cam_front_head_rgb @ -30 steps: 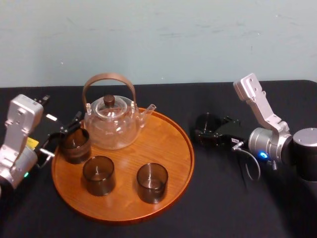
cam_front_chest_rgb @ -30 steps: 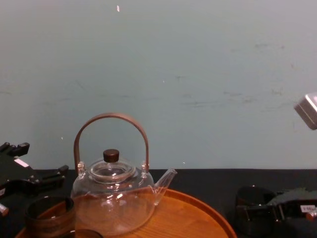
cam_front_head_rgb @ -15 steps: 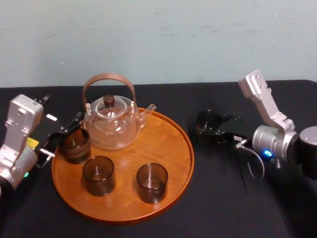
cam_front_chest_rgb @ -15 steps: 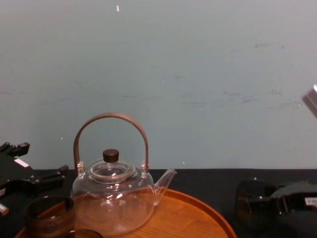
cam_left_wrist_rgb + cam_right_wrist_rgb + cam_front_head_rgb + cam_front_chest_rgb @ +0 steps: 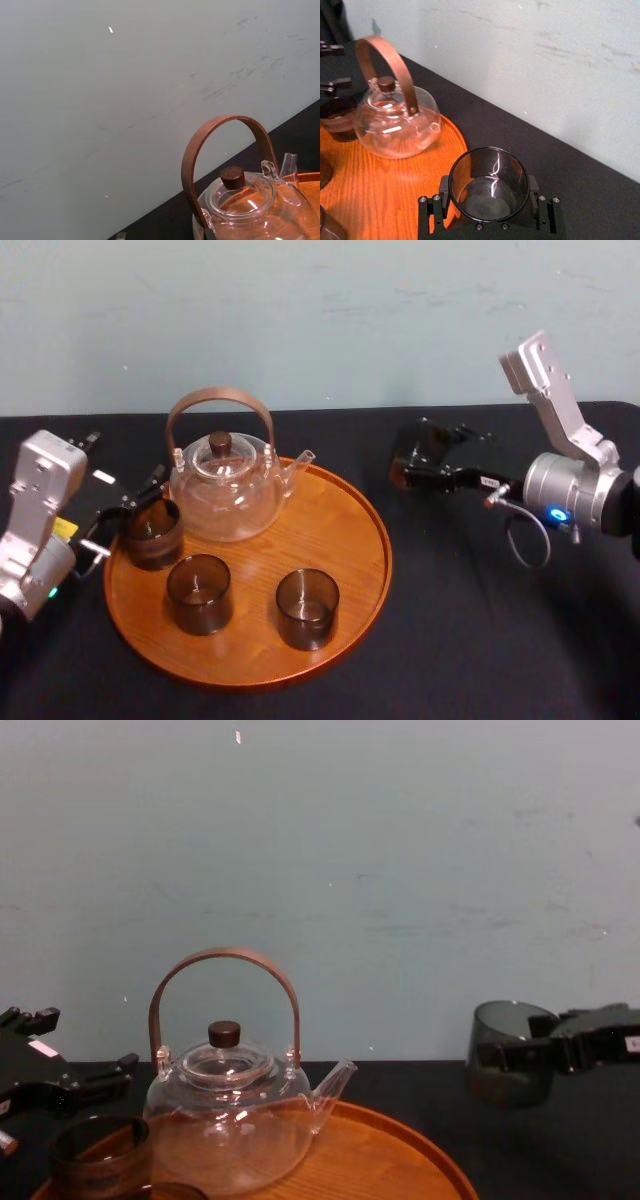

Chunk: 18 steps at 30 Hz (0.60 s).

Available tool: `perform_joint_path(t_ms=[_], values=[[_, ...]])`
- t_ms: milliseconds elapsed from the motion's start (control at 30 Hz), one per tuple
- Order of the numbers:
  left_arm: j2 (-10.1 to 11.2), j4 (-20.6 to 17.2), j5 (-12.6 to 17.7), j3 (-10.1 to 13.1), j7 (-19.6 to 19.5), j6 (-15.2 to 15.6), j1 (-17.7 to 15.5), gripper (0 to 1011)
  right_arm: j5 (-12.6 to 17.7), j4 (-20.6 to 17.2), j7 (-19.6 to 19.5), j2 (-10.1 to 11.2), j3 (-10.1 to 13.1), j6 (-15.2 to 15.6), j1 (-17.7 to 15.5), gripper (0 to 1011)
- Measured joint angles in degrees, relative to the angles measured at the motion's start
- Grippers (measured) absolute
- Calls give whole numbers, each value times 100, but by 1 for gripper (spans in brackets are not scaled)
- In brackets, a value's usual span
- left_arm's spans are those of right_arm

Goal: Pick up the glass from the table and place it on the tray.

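Observation:
The glass (image 5: 418,452) is a smoky dark tumbler, held upright in the air to the right of the tray, clear of the black table. My right gripper (image 5: 421,465) is shut on the glass (image 5: 488,184), with one finger on each side of its wall. From the chest the glass (image 5: 510,1058) hangs at about the height of the teapot's lid. The round wooden tray (image 5: 372,540) lies left of it. My left gripper (image 5: 122,512) rests open at the tray's left edge, beside another tumbler (image 5: 152,533).
On the tray stand a clear glass teapot (image 5: 225,485) with an arched brown handle and two more dark tumblers (image 5: 198,592) (image 5: 307,608) near its front. The tray's back right part is bare wood. Black tabletop (image 5: 480,620) spreads to the right, and a pale wall stands behind.
My right gripper has lifted the glass off the table and carried it upward, slightly toward the back. The left arm and everything on the tray have stayed put.

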Motion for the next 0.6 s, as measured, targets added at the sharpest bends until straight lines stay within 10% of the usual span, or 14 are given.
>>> perform_joint_path(t_ms=[600], values=[[0, 0, 0, 0, 0, 0, 0, 1001, 155, -54, 531, -129, -669, -212, 316, 903]])
